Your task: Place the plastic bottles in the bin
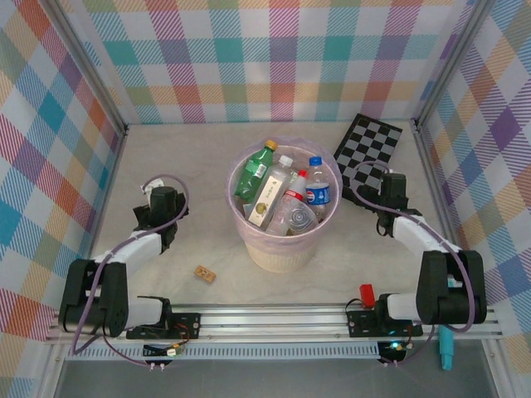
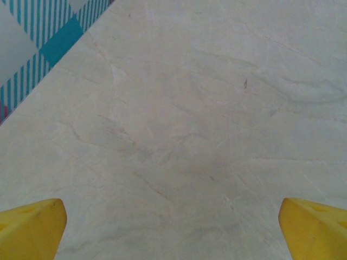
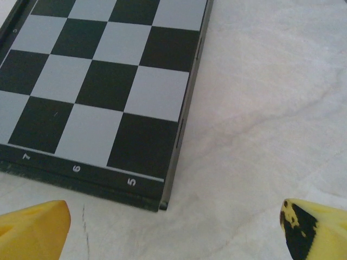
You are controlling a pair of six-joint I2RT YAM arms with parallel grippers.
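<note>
Through the left wrist camera you are looking down on the pale cream counter (image 2: 190, 135), its surface veined like marble with faint grey and brownish lines. Your left pincer (image 2: 173, 233) stands spread wide: its two yellow fingertips (image 2: 32, 227) sit in the bottom left and bottom right corners, well apart, with bare counter between them. A tiny dark speck (image 2: 245, 83) marks the counter right of centre in the upper half. In the top left corner you see the foot of the checked wall (image 2: 32, 32), teal and white stripes with a grey-white patch, meeting the counter along a slanting line.
</note>
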